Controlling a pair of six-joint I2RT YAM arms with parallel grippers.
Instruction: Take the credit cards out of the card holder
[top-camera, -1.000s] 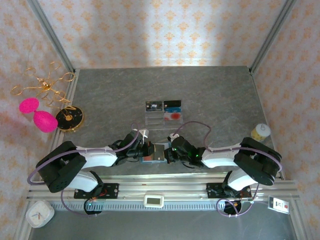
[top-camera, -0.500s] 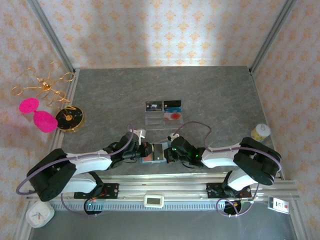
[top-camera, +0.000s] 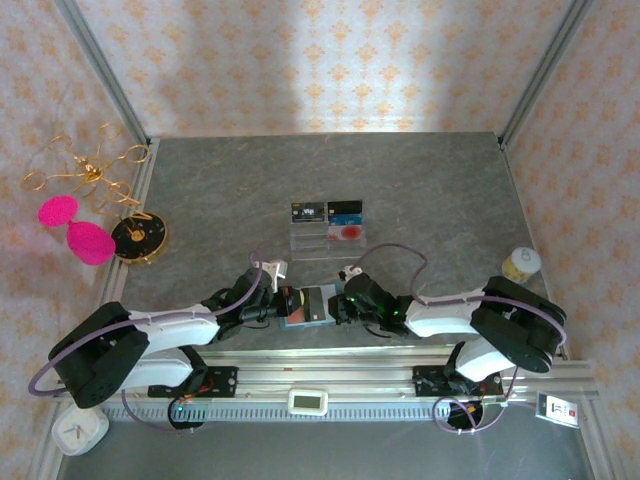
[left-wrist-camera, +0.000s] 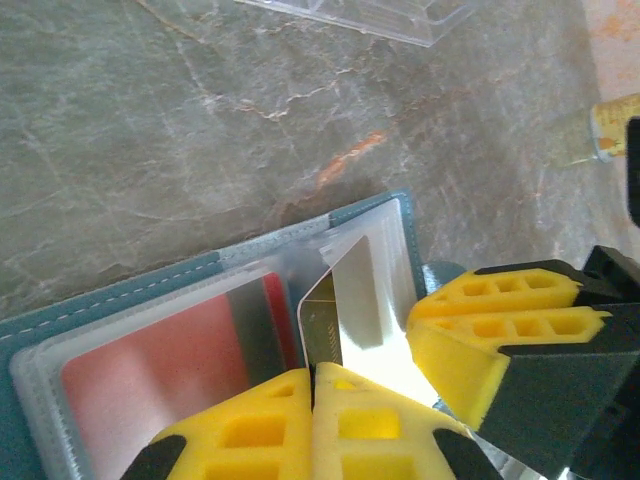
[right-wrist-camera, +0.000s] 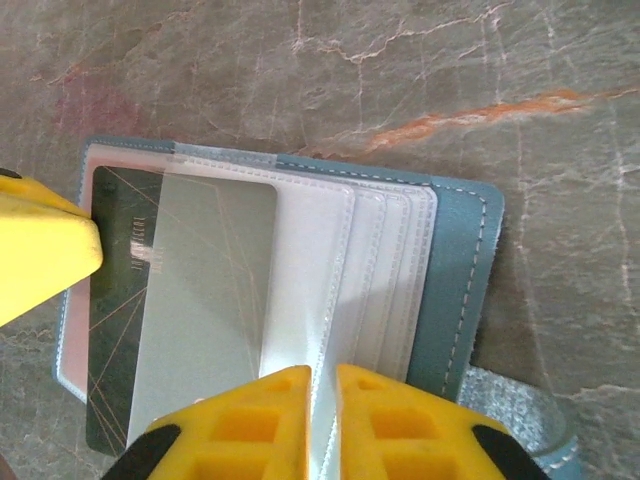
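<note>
Found the teal-blue folding card holder (top-camera: 312, 306) lying open on the grey marbled tabletop (top-camera: 420, 190), close to the near edge, right between the two arms. Caught the left gripper (top-camera: 286, 302) at its left side, yellow fingers (left-wrist-camera: 280, 395) pressed together and pinching the edge of a dark credit card with thin gold lines (left-wrist-camera: 355, 305). Saw that card (right-wrist-camera: 115, 300) from the right wrist too, lying partly under a clear plastic pocket (right-wrist-camera: 215, 300), one long edge against the left gripper's yellow finger (right-wrist-camera: 40, 255). Made out a line of print along that edge, too small to read.

Spotted the right gripper (right-wrist-camera: 322, 385) on the opposite side, fingers set narrow with only a slit between, a leaf of the holder's clear pockets running into that slit. Noted a red card (left-wrist-camera: 140, 355) showing through another pocket in the left wrist view.

Picked out, farther back and well apart from the holder, a clear plastic compartment tray (top-camera: 305, 240) carrying a black card with white lettering (top-camera: 309, 211), a dark-and-blue card (top-camera: 345, 210) and a pale card with red print (top-camera: 347, 232). Lettering too small to read there as well.
</note>
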